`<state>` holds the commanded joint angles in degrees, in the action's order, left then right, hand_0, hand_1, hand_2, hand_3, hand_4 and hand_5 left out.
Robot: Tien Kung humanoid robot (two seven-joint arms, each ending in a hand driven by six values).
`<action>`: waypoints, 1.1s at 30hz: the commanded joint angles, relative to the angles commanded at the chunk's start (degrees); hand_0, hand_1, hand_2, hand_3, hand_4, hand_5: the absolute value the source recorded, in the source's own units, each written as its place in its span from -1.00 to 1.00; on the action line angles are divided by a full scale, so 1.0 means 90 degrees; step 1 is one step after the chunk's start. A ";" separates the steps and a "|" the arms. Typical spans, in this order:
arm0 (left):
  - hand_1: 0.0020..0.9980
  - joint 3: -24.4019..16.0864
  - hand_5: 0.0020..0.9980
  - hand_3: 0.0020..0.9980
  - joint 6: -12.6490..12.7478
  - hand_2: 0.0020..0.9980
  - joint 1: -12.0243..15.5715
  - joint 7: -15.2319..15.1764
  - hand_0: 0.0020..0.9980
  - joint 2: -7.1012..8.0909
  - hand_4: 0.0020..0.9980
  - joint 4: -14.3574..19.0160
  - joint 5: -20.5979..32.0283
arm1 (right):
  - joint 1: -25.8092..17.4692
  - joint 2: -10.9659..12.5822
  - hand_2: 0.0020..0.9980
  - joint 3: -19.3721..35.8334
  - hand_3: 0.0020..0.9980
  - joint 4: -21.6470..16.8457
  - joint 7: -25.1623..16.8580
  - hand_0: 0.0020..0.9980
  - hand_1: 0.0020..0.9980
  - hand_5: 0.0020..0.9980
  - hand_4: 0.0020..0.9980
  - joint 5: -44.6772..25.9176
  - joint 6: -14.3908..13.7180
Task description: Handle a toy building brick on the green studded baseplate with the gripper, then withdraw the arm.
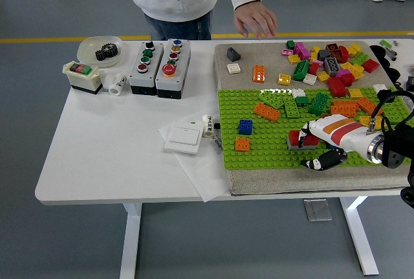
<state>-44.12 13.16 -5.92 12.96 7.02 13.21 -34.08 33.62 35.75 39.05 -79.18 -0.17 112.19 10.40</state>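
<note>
A: How is the right hand (315, 146) set?

B: It is laid low over the baseplate (259, 151), near that plate's front right corner; white fingers (310, 128) are rested over the top of the red brick (303, 138) and a dark thumb is held clear in front of it; the brick is not clamped. The left hand is not seen.

A: And where is the brick found?

B: On the baseplate, right of the blue brick (245, 126) and the small orange one (242, 144), in front of the green and orange bricks nearer the plate's far edge; it appears to be seated on a grey piece.

A: How should the step be done well?

B: The brick is best pulled or pressed squarely along the studs, judged from its flat seating; a sideways twist could drag the baseplate on its mat (284, 183); the arm should then be drawn back to the right, clear of the loose pile (336, 65) beyond the plate.

A: Its axis?

B: The long axis is laid roughly along the plate's front edge, studs upward; the ends cannot be told apart. A person's hand (256, 18) is held beyond the plate's far side, off the table.
</note>
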 joint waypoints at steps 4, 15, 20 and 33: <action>0.69 -0.0002 0.29 0.41 0.0000 0.65 0.0001 0.0002 0.61 -0.0001 0.57 0.0000 0.0001 | 0.0010 0.0014 0.44 0.0036 0.15 -0.0030 0.0000 0.36 0.38 -0.11 0.58 -0.0009 0.0002; 0.69 0.0003 0.29 0.41 -0.0001 0.65 0.0002 -0.0005 0.60 0.0002 0.57 0.0000 0.0015 | 0.0016 0.0081 0.44 0.0245 0.15 -0.0157 -0.0002 0.36 0.38 -0.11 0.59 -0.0025 0.0002; 0.69 -0.0003 0.29 0.41 -0.0004 0.65 0.0008 0.0003 0.60 0.0004 0.57 0.0002 0.0004 | 0.0014 0.0113 0.44 0.0362 0.15 -0.0249 -0.0012 0.36 0.38 -0.11 0.59 -0.0047 -0.0007; 0.69 -0.0066 0.29 0.41 -0.0009 0.65 0.0034 0.0023 0.60 0.0004 0.57 -0.0003 -0.0088 | -0.0044 0.0144 0.44 0.0727 0.15 -0.0284 -0.0077 0.36 0.38 -0.10 0.59 -0.0127 -0.0096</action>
<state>-44.72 13.08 -5.61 13.16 7.06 13.18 -34.88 33.22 37.04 45.59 -81.74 -0.87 111.05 9.54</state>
